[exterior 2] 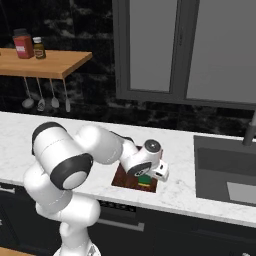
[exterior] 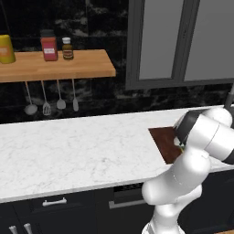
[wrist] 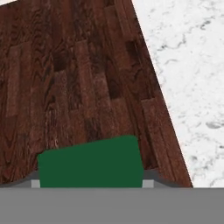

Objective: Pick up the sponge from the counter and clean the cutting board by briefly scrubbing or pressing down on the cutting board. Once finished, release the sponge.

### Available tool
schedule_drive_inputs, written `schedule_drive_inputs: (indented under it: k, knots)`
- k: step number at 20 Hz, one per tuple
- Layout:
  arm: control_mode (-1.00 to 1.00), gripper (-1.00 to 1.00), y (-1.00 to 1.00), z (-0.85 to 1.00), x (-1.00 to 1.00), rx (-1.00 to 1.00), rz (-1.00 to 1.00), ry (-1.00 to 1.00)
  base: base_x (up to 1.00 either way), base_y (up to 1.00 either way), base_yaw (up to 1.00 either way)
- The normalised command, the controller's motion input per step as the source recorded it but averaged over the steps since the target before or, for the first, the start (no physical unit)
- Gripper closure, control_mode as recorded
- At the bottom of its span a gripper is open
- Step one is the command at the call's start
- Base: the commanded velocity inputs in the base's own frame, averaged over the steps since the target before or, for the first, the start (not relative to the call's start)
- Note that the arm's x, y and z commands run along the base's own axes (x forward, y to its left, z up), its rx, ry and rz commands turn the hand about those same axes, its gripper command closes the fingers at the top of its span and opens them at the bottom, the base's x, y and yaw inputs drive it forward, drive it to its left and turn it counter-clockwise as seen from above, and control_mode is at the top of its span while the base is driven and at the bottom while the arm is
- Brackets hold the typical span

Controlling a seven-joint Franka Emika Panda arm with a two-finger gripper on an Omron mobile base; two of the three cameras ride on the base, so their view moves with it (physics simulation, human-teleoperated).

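Dark green on top with a sliver of yellow beneath, the sponge sits clamped between the jaws of the gripper, which points down over the cutting board. In the hand view the green block fills the space just ahead of the jaws, with the board's dark reddish-brown wood grain right below it; whether the sponge presses on the wood or hangs just above it cannot be told. The sponge is over the board's near right corner, close to the front edge of the surface. White marble runs along the board's right edge in the hand view. From the left base view the arm's elbow covers much of the board, which lies toward the right end of the surface. Beyond the board, a sink is set into the surface at the right. Farther back, a wooden shelf on the wall carries a red jar, a small brown bottle and a yellow container, with utensils hanging under it.
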Motion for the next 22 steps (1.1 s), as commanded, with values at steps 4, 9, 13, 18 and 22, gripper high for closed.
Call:
schedule_drive_inputs:
  k: [4,9,13,18,22]
  knots:
    - [-1.0,1.0,-0.06,-0.47,0.0,-0.02,0.0,-0.04,0.0,0.0,0.0]
    - [-1.0,1.0,0.0,-0.3,0.0,-0.01,0.0,-0.03,0.0,0.0,0.0]
    - [-1.0,1.0,0.0,0.22,0.0,0.0,-0.01,-0.04,0.0,0.0,0.0]
    - [-1.0,1.0,-0.04,0.21,0.26,0.0,-0.02,-0.03,0.0,0.0,0.0]
    - [-1.0,1.0,-0.03,0.0,0.34,0.0,0.0,-0.03,0.0,0.0,0.0]
